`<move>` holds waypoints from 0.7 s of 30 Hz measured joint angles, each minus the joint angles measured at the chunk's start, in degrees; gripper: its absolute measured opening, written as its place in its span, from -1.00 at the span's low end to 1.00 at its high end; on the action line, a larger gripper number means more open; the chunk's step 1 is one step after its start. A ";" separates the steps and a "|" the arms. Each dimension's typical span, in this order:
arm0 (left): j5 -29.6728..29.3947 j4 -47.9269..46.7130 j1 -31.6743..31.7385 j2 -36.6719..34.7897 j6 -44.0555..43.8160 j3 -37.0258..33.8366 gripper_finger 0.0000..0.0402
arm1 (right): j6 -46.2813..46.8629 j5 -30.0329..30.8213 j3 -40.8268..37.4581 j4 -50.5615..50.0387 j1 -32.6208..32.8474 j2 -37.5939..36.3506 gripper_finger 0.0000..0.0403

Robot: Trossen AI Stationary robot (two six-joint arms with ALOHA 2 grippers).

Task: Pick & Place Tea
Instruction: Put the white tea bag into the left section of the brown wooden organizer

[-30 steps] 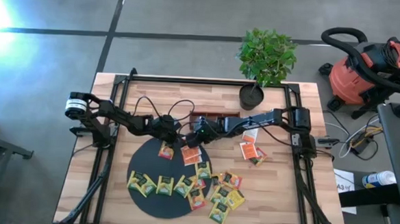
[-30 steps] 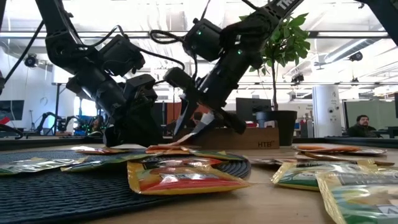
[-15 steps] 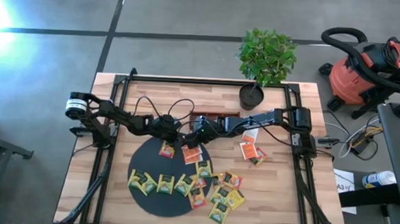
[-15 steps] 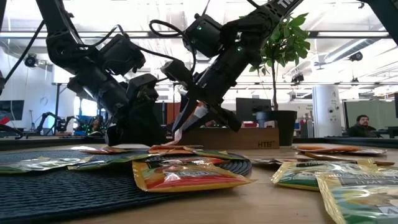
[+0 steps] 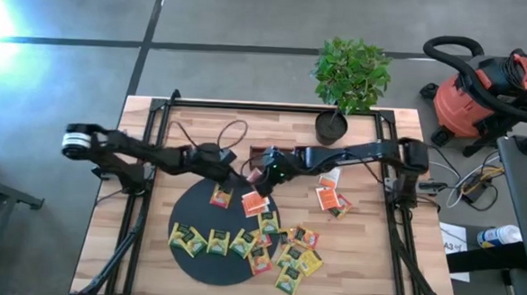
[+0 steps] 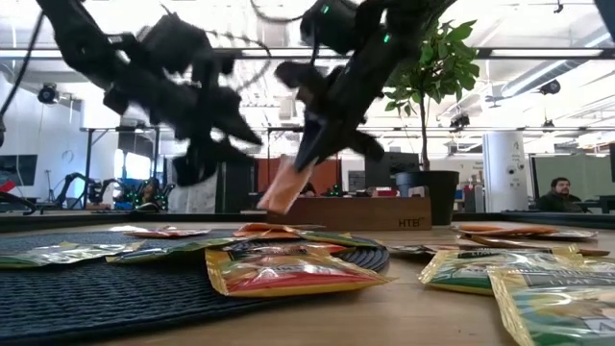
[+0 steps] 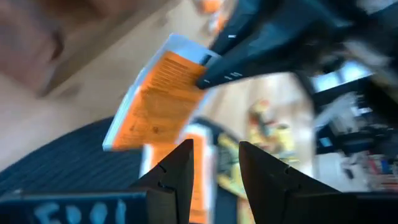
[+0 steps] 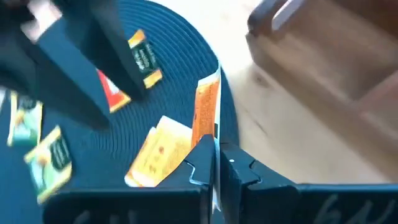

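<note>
My right gripper (image 5: 264,176) is shut on an orange tea sachet (image 7: 158,93) with a white edge, above the far right rim of the black mat (image 5: 197,212). The sachet also shows in the low view (image 6: 283,189). Just left of it, my left gripper (image 7: 214,177) stands open with nothing between its fingers and faces the sachet. Several more sachets (image 5: 213,242) lie flat on the mat and beside its right edge (image 5: 294,257). The wooden box (image 5: 286,154) stands behind, partly under the right arm. My right gripper pinches the sachet by one edge near its upper end (image 7: 200,76) between its two fingers, which slant down from the table's far right. Its wrist view shows the sachet edge-on (image 8: 207,118) in the shut fingers. The sachet hangs tilted below them, clear of the mat.
A potted plant (image 5: 332,124) stands at the far edge, right of the box. Two orange sachets (image 5: 333,201) lie on the bare wood right of the mat. Black frame rails (image 5: 394,236) run along both table sides. A person (image 6: 557,195) sits far behind in the room.
My right gripper has shut on the orange sachet, rolled, and risen with it. The sachet's lower end has come off the pile at the mat's rim, and it now hangs clear. My left gripper has also risen, staying open.
</note>
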 joint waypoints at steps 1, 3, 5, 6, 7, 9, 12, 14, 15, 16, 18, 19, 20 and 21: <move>-0.58 -0.72 -0.02 -2.03 0.02 0.00 -0.39 | -2.43 -0.20 0.00 -1.24 0.00 -1.50 -0.96; -3.14 -1.98 -0.02 -5.67 0.00 -0.02 -0.39 | -8.84 -0.98 -0.06 -3.85 0.00 -4.81 -0.96; -6.10 -2.91 -0.01 -8.71 -0.05 -0.08 -0.39 | -16.00 -1.27 -0.07 -4.97 0.27 -8.15 -0.96; -7.41 -2.77 0.05 -9.72 -0.14 -0.09 -0.39 | -19.80 -1.10 -0.07 -5.92 0.55 -9.69 -0.96; -8.46 -2.68 0.36 -10.58 -0.65 -0.09 -0.39 | -23.89 -0.95 -0.07 -6.68 0.80 -11.28 -0.96; -8.83 -2.75 1.18 -11.55 -2.10 0.05 -0.39 | -32.45 -0.59 -0.06 -8.01 1.30 -13.76 -0.96; -7.41 -1.52 2.79 -11.42 -4.82 0.97 -0.39 | -45.69 0.51 -0.04 -11.31 2.06 -16.46 -0.96; -3.89 -0.98 3.83 -10.30 -6.30 2.44 -0.39 | -51.79 2.60 -0.06 -13.40 2.56 -17.60 -0.96; -1.59 -0.87 4.17 -9.61 -6.96 3.14 -0.39 | -54.15 4.16 -0.11 -14.09 3.06 -17.88 -0.96; 1.03 -1.05 4.55 -8.99 -7.65 3.76 -0.39 | -56.43 5.92 -0.11 -14.05 3.56 -18.23 -0.96; 6.45 -1.24 4.82 -6.92 -9.19 5.86 -0.39 | -61.75 11.48 -0.11 -14.53 5.10 -18.95 -0.96; 9.11 -0.81 5.00 -5.97 -9.94 6.94 -0.39 | -65.86 14.25 -0.11 -14.27 5.98 -19.26 -0.96; 11.66 -1.08 5.18 -4.96 -10.52 7.86 -0.39 | -69.94 16.34 -0.11 -14.14 6.85 -19.62 -0.96; 13.93 -1.31 5.25 -3.85 -10.73 9.00 -0.39 | -73.70 18.56 -0.11 -14.23 7.76 -19.77 -0.96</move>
